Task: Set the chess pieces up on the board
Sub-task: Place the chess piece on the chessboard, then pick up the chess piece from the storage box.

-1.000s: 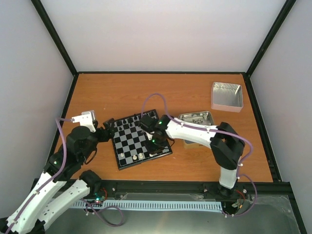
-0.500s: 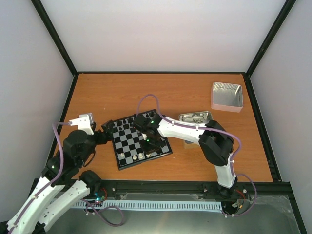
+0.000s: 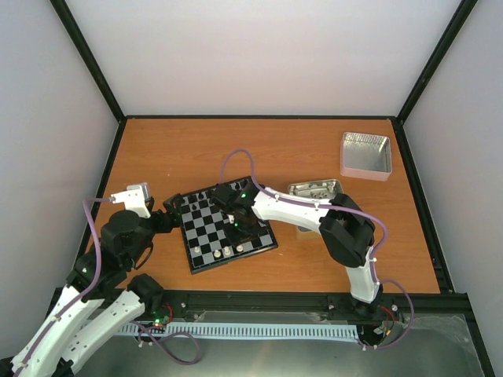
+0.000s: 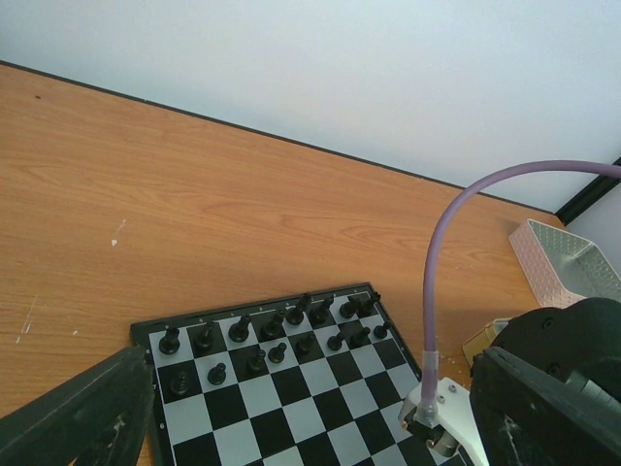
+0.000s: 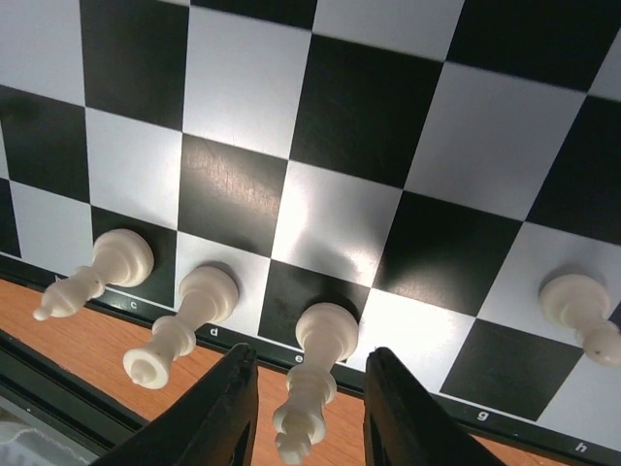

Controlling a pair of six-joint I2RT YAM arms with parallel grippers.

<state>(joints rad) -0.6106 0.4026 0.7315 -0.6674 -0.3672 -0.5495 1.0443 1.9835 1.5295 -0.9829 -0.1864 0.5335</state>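
Observation:
The board (image 3: 206, 229) lies left of the table's middle. Black chessmen (image 4: 277, 330) fill its two far rows. Several cream-white chess pieces stand on its near row: a bishop (image 5: 102, 267), a queen (image 5: 189, 320) and a king (image 5: 325, 340), with one more piece (image 5: 577, 301) further right on the second row. My right gripper (image 5: 310, 357) hangs over the near row, open, one finger on each side of the king with a small gap on both sides. My left gripper (image 4: 310, 427) is wide open and empty at the board's left edge, its fingers (image 4: 78, 417) high above the board.
A silver tin (image 3: 317, 191) with small pieces in it sits just right of the board, partly under my right arm. Another silver tin (image 3: 365, 153) stands at the back right. Black frame rails border the table. A purple cable (image 4: 437, 272) arcs above the board.
My right gripper slid left along the board's near row and opened, leaving the white king standing. The left arm drew slightly back to the left.

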